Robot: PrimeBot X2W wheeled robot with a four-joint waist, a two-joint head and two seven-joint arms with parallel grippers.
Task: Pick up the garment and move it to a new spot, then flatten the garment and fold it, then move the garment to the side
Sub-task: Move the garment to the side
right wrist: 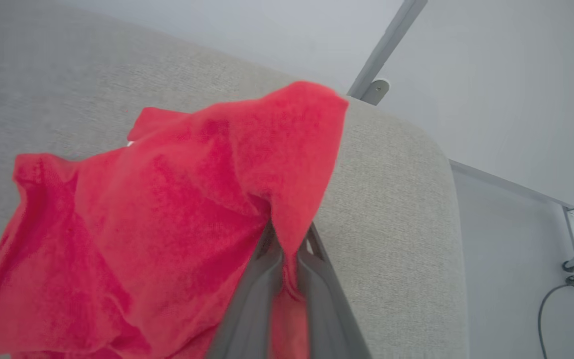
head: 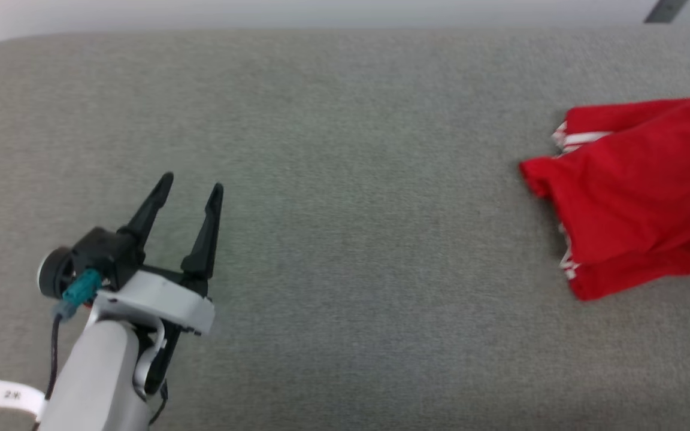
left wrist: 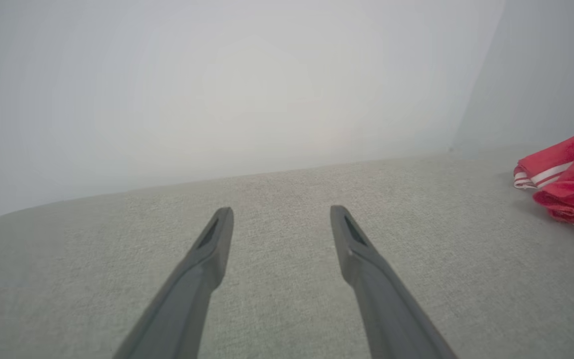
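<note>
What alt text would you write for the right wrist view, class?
The right gripper pinches a fold of the bright red garment, which spreads over a grey fabric surface. A pale wall and metal frame lie beyond.

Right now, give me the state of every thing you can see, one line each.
shirt: crumpled in folds at the right of the grey surface, one edge pinched.
left gripper: open, empty, well apart from the shirt.
right gripper: shut on the shirt, cloth caught between its fingers.
</note>
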